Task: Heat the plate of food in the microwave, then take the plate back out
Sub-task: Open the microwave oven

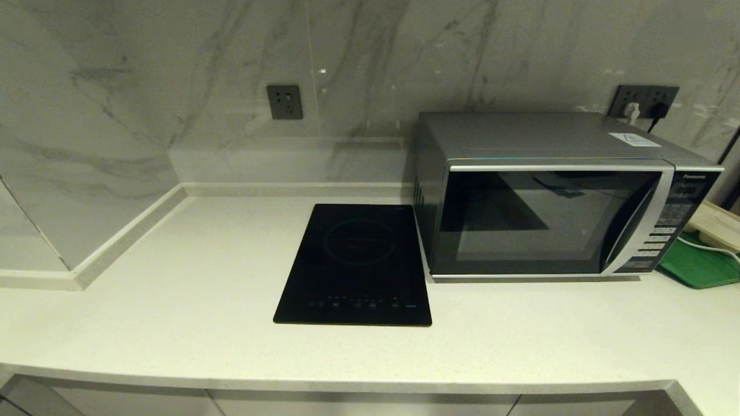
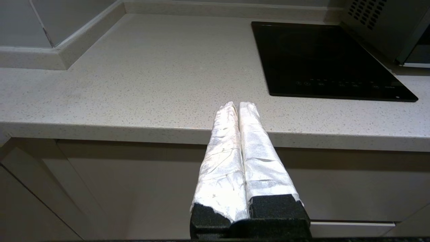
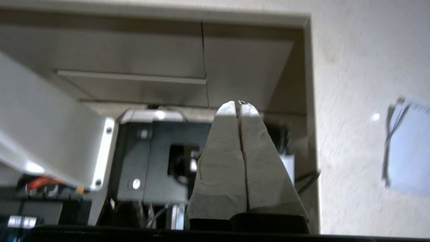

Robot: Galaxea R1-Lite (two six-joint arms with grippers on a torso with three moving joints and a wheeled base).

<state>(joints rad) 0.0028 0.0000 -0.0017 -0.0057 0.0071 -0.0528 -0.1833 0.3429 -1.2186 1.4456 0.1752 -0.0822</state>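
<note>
Right gripper: pale padded fingers pressed flat together, nothing between them. In the right wrist view it sits at centre frame, above counter height, with grey cabinet fronts above it in the picture and the robot's own dark base hardware behind. Neither arm appears in the head view.

Left gripper: white-taped fingers likewise pressed together and empty, parked just off the front edge of the pale speckled stone countertop.

Plate of food: not visible in any view. It may be inside the oven or out of frame; cannot tell.

Large silver-grey boxy Panasonic microwave: right of centre in the head view, dark glass door shut, curved silver handle strip along the door's right side, button panel beyond it. The glass shows only reflections, so the contents are unreadable.

Outward from there: flat black glass cooktop just beside the microwave's left wall; flat green tray at the right edge of the frame, with a pale board and white cable on it.

Risks, as judgement:
- The right arm must stay above the counter lip; a low path could strike the edge.
- Fingers need to part before meeting the handle, otherwise they just push on the door.
- A hard sideways pull may drag the oven toward the cooktop.
- With the plate's place unknown, a blind reach could tip it.
</note>
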